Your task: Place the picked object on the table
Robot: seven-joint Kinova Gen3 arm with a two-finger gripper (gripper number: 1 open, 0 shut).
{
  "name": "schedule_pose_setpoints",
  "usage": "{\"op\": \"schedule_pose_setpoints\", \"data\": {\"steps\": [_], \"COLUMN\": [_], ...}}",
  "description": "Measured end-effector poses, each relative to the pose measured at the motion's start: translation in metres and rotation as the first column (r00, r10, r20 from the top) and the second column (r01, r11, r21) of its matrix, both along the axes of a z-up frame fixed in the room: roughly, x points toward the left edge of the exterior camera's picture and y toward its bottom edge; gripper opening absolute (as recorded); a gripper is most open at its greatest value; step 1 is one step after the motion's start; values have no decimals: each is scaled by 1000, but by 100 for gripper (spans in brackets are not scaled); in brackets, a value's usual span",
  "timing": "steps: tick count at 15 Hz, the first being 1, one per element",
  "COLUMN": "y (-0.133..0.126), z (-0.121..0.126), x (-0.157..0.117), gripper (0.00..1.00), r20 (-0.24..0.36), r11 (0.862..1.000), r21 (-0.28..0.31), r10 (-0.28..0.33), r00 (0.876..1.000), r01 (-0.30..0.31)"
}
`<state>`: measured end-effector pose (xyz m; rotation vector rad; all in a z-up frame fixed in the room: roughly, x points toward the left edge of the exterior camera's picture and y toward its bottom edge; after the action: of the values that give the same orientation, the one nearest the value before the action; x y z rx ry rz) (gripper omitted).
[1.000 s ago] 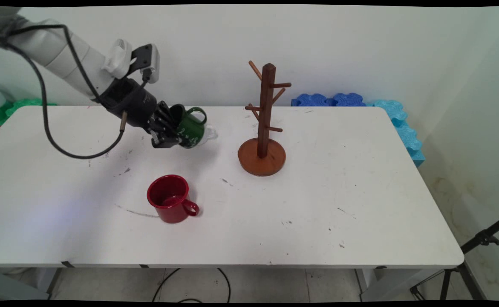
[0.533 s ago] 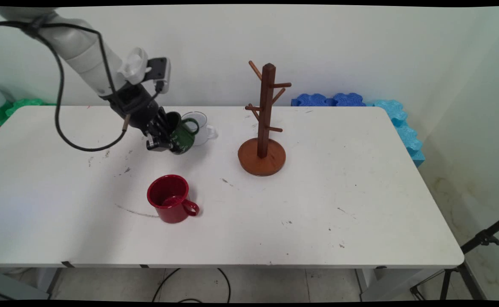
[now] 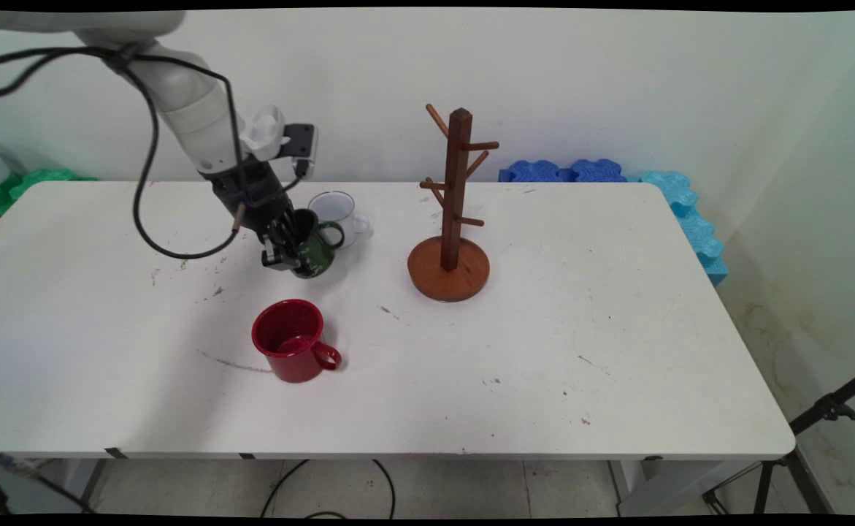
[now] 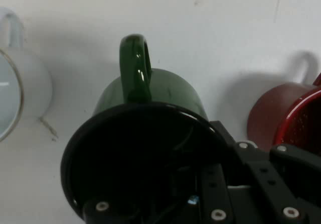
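Note:
My gripper [image 3: 286, 252] is shut on the rim of a dark green mug [image 3: 315, 252], one finger inside it and one outside. The mug is nearly upright, low over the table or just touching it, its handle [image 3: 334, 234] pointing right. In the hand view the green mug [image 4: 165, 91] fills the centre below the gripper [image 4: 215, 194], handle [image 4: 134, 66] upward. A white mug [image 3: 334, 213] stands just behind the green one. A red mug [image 3: 290, 349] stands nearer the front.
A brown wooden mug tree [image 3: 451, 212] with several pegs stands on its round base right of the mugs. Blue foam blocks [image 3: 617, 175] lie past the table's back right corner, green ones [image 3: 33, 179] at the back left. Black cables hang from the arm.
The arm has swung more upright and carried the green mug down and slightly left, turning it from tilted to nearly upright, uncovering the white mug behind it.

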<state>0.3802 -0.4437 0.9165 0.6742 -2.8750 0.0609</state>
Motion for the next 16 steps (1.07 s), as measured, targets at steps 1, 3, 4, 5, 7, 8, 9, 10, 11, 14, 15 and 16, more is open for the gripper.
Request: {"op": "schedule_pose_setpoints", "data": {"steps": [1,3,4,5,7,8,9,10,11,14,15,16], "y": [-2,-10,-13,-16,-22,-26,-28,-30,-32,-36,-37,-38], "z": [-2,-10,-13,-15,-22,-25,-28,-31,-34,-42,-44,-45], "x": [-1,-5,-7,-8,-12,-13,-14,-15,-16,-18,-19,-19], "gripper": [0,0,0,0,0,0,0,0,0,0,0,0], "r20": [4,12,15,17,23,26,28,30,32,36,36,35], "r11": [1000,1000,1000,999,999,999,999,998,998,997,997,997], "r21": [6,24,30,35,45,50,54,58,62,72,74,75], "r10": [0,1,0,1,2,2,3,3,4,3,3,3], "r00": [1000,1000,1000,1000,1000,1000,1000,1000,999,999,999,999], "r01": [0,-1,-1,-2,-3,-3,-4,-5,-6,-6,-6,-6]}}
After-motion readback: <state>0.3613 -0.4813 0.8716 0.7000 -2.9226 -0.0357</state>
